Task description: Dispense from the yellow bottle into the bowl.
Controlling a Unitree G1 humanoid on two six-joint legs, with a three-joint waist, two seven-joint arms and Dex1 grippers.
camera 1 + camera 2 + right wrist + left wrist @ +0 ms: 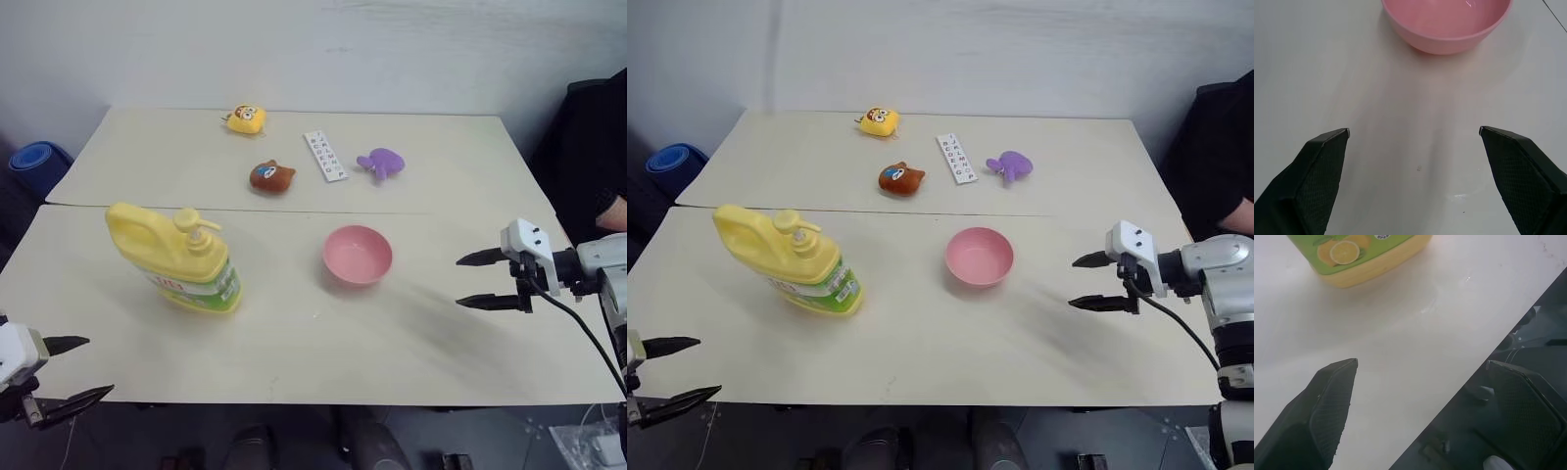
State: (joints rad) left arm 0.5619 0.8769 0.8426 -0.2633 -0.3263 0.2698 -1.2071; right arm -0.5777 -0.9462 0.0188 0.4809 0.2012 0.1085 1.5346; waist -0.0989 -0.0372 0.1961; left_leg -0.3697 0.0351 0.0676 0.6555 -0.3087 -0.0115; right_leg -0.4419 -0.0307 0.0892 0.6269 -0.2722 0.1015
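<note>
The yellow bottle [176, 258] stands on the near table, left of centre, with its pump top [196, 232] up and a green-white-red label; its base [1359, 264] shows in the left wrist view. To its right sits the pink bowl [358, 255], seen close in the right wrist view [1447, 22]. My left gripper [86, 368] hangs open over the table's front left edge, well short of the bottle. At the right, my right gripper [460, 281] is open, pointing toward the bowl, apart from it.
On the far table lie a yellow toy [246, 118], a brown toy [271, 177], a white strip with letters [325, 156] and a purple toy [381, 163]. A blue object [39, 162] sits beyond the left edge. A person in dark clothes [593, 166] is at the right.
</note>
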